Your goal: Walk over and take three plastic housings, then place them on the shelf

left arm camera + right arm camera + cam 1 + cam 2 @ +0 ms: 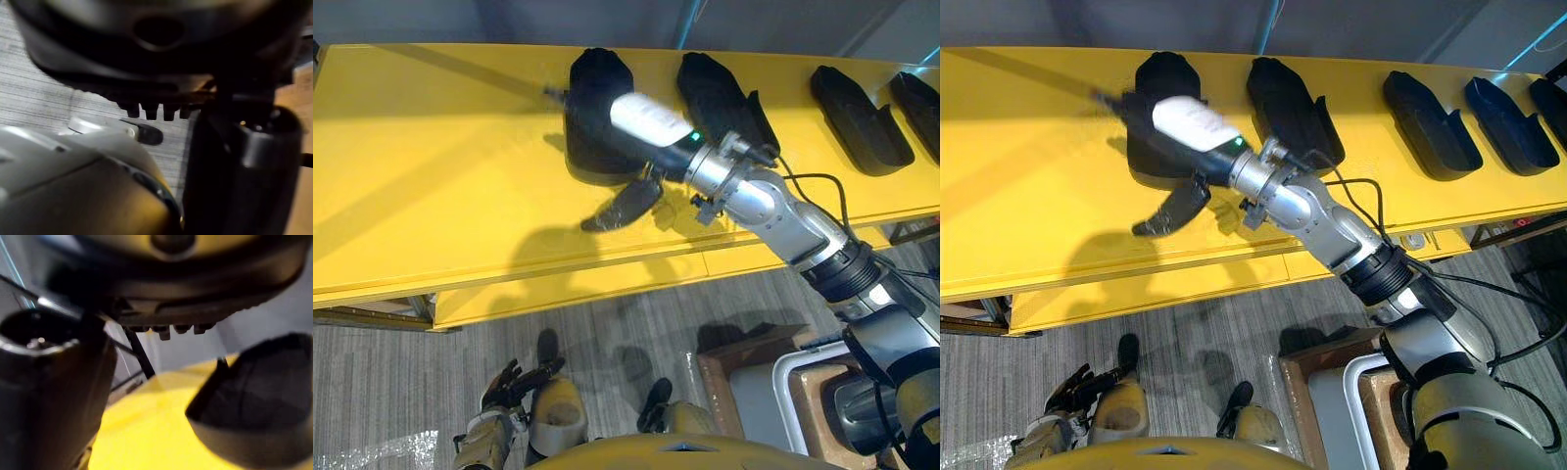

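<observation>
Now my right hand [628, 202] is open, thumb splayed, over a glossy black shell-shaped housing [599, 67], long axis square to the shelf [431, 176] back edge.

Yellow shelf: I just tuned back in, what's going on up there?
The robot's right hand reaches over the leftmost black housing on the yellow shelf. Its fingers are straight and its thumb is spread to the side, so it is not closed on the housing. The other housings stand in a row further along the shelf to the right. The left hand hangs relaxed low above the floor, holding nothing.
</observation>
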`<state>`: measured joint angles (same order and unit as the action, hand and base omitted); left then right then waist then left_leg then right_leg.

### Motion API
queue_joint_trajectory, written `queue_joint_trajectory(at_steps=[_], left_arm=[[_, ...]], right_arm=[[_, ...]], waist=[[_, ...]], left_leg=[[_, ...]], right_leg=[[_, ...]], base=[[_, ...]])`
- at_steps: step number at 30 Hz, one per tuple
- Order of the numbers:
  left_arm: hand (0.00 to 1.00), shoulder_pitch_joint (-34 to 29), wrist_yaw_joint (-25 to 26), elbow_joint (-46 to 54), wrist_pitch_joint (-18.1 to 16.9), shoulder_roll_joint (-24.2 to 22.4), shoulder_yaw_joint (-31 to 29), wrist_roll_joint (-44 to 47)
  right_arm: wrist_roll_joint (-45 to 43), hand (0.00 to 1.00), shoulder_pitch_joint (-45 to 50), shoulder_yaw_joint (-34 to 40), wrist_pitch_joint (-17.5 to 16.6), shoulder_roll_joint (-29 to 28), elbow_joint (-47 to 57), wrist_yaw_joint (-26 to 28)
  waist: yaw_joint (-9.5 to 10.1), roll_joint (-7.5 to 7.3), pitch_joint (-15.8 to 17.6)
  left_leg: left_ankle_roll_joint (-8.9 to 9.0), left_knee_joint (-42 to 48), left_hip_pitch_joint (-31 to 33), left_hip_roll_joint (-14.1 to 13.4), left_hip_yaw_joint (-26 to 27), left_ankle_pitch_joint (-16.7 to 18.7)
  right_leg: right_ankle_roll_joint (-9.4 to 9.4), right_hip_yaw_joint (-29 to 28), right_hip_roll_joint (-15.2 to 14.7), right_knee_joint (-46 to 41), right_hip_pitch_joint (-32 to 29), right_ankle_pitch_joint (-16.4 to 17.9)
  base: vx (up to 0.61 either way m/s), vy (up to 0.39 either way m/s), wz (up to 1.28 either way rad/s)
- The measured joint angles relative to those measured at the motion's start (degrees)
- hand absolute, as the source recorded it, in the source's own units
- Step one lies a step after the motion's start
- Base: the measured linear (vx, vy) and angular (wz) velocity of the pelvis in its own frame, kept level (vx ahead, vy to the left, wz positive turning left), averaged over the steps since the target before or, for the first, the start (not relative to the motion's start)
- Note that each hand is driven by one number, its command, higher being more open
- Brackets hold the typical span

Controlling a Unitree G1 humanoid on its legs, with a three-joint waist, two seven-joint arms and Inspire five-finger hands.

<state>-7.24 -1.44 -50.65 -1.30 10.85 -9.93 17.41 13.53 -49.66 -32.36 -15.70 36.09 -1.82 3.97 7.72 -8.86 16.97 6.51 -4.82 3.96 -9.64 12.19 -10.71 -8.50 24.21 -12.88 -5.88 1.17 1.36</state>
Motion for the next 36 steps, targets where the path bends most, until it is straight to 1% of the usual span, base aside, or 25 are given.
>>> queue_joint_trajectory(at_steps=[1,4,6,8,9,10,11,13,14,17,19,23,25,26,28,30,33,36], left_arm=[[1.0,-0.01,0.02,-0.05,0.0,-0.17,0.01,0.0],[1.0,-0.02,0.0,-0.36,-0.01,-0.61,0.0,-0.01],[1.0,-0.02,0.0,-0.57,-0.01,-0.8,-0.01,-0.01],[1.0,-0.05,0.0,-0.56,-0.01,-0.97,0.0,-0.02],[1.0,-0.08,0.0,-0.57,0.02,-1.08,-0.01,-0.02],[1.0,-0.09,0.01,-0.57,0.03,-1.12,0.01,-0.02],[1.0,-0.08,0.0,-0.53,0.02,-1.16,0.02,-0.02],[1.0,-0.14,0.01,-0.58,0.01,-1.23,-0.02,-0.02],[1.0,-0.13,0.02,-0.56,0.0,-1.3,0.0,-0.02],[1.0,-0.13,0.03,-0.54,0.0,-1.48,0.09,0.0],[1.0,-0.12,0.06,-0.53,-0.02,-1.89,0.09,0.04],[1.0,-0.11,0.08,-0.36,-0.18,-2.12,0.1,0.26],[1.0,-0.05,0.13,-0.01,-0.16,-2.68,0.11,0.42],[1.0,-0.05,0.13,0.24,-0.16,-2.84,0.12,0.44],[1.0,0.0,0.07,0.93,-0.08,-3.61,0.14,0.73],[1.0,0.03,0.06,1.53,-0.04,-4.07,0.13,1.37],[1.0,0.18,-0.2,1.99,-0.15,-4.2,0.05,2.61],[1.0,0.33,-0.45,2.93,-0.2,-4.23,0.04,2.63]], right_arm=[[1.46,1.0,0.0,1.95,-1.69,-0.28,0.02,-2.78],[1.87,1.0,0.07,4.9,-4.61,-1.37,0.32,-7.0],[1.87,1.0,0.97,6.25,-4.99,-2.62,0.93,-8.05],[1.88,1.0,2.05,6.79,-3.7,-3.55,1.92,-8.85],[1.87,1.0,2.47,6.84,-1.33,-4.15,2.39,-9.08],[1.74,1.0,3.26,7.25,2.01,-5.16,2.63,-9.4],[1.56,1.0,3.86,7.64,3.68,-5.64,2.61,-9.47],[-3.7,1.0,5.24,8.62,10.49,-7.51,1.47,-9.32],[-5.9,1.0,5.98,9.48,13.16,-8.51,-0.07,-9.33],[-9.15,1.0,6.3,10.21,16.68,-9.93,-5.59,-9.36],[-9.49,1.0,6.18,10.77,17.44,-10.39,-8.25,-9.76],[-10.24,1.0,4.84,12.91,17.64,-12.66,-12.91,-13.35],[-14.17,1.0,1.15,13.89,17.82,-14.09,-16.15,-14.38],[-14.77,1.0,0.28,14.0,17.83,-14.18,-16.58,-14.63],[-16.38,1.0,-2.81,14.11,17.81,-14.45,-17.57,-14.66],[-16.66,1.0,-4.7,14.11,17.78,-14.7,-18.13,-14.4],[-17.18,1.0,-7.34,14.12,17.56,-16.25,-18.58,-13.09],[-17.17,1.0,-8.42,14.11,17.27,-16.28,-18.69,-11.63]], waist=[[0.06,0.2,-0.1],[0.0,0.83,-0.37],[-0.04,1.16,-0.54],[-0.05,1.51,-0.63],[-0.11,1.69,-0.61],[-0.15,1.79,-0.59],[-0.12,1.82,-0.59],[0.02,1.88,-0.55],[0.07,1.96,-0.5],[0.01,2.37,-0.24],[0.0,2.72,-0.02],[0.21,3.47,0.46],[0.31,4.49,1.11],[0.49,4.84,1.32],[1.34,6.02,2.19],[1.67,6.55,2.82],[1.78,6.55,4.15],[2.32,6.31,4.92]], left_leg=[[0.0,0.0,0.0,0.01,-0.02,0.0],[0.0,0.01,0.0,0.01,-0.07,0.0],[0.0,0.02,-0.09,0.01,-0.1,0.0],[-0.01,0.02,-0.17,0.02,-0.17,-0.01],[-0.02,0.01,-0.24,0.02,-0.24,-0.02],[-0.01,0.01,-0.36,0.02,-0.31,-0.01],[0.0,0.0,-0.39,0.02,-0.34,0.01],[0.02,0.0,-0.39,0.02,-0.44,0.02],[0.02,0.0,-0.38,0.03,-0.45,0.02],[-0.04,0.01,-0.41,0.03,-0.44,-0.05],[-0.06,0.02,-0.4,0.03,-0.43,-0.09],[-0.06,0.03,-0.4,0.03,-0.41,-0.09],[-0.06,0.03,-0.39,0.03,-0.35,-0.07],[-0.03,0.03,-0.39,0.03,-0.35,-0.04],[0.04,0.03,-0.37,-0.01,-0.35,0.04],[0.07,0.02,-0.21,-0.01,-0.39,0.07],[0.07,0.03,0.28,-0.01,-0.56,0.07],[0.0,0.06,0.88,0.04,-0.68,0.0]], right_leg=[[0.0,0.03,0.0,0.02,0.03,0.0],[0.0,0.08,0.01,0.02,0.06,0.0],[0.0,0.14,0.01,0.03,0.17,0.0],[0.0,0.33,0.01,0.03,0.28,0.01],[0.01,0.41,0.01,0.03,0.4,0.02],[0.03,0.49,0.02,0.03,0.58,0.04],[0.06,0.51,0.01,0.03,0.65,0.06],[0.18,0.58,0.01,0.01,0.71,0.13],[0.22,0.56,0.01,0.01,0.71,0.15],[0.02,0.5,0.02,0.02,0.7,0.01],[0.01,0.48,0.07,0.1,0.71,-0.05],[-0.02,0.52,0.17,0.63,0.93,-0.3],[-0.01,0.49,0.26,1.06,1.04,-0.58],[-0.01,0.49,0.26,1.06,1.04,-0.58],[0.0,0.49,0.27,1.06,0.99,-0.57],[0.01,0.54,0.27,1.06,0.89,-0.56],[0.06,0.57,0.27,1.06,0.53,-0.51],[0.06,0.62,0.26,0.99,0.0,-0.51]], base=[[0.0,0.0,0.0],[0.0,0.0,0.0],[0.0,0.0,0.0],[0.0,0.0,0.0],[0.0,0.0,0.0],[0.0,0.0,0.03],[0.0,0.0,0.04],[0.0,0.0,0.0],[0.0,0.0,0.0],[0.0,0.0,0.0],[0.0,0.0,0.0],[0.0,0.0,0.0],[0.0,0.0,0.0],[0.0,0.0,0.0],[0.0,0.0,0.0],[0.0,0.0,0.0],[0.0,0.0,0.01],[0.01,-0.005,0.0]])
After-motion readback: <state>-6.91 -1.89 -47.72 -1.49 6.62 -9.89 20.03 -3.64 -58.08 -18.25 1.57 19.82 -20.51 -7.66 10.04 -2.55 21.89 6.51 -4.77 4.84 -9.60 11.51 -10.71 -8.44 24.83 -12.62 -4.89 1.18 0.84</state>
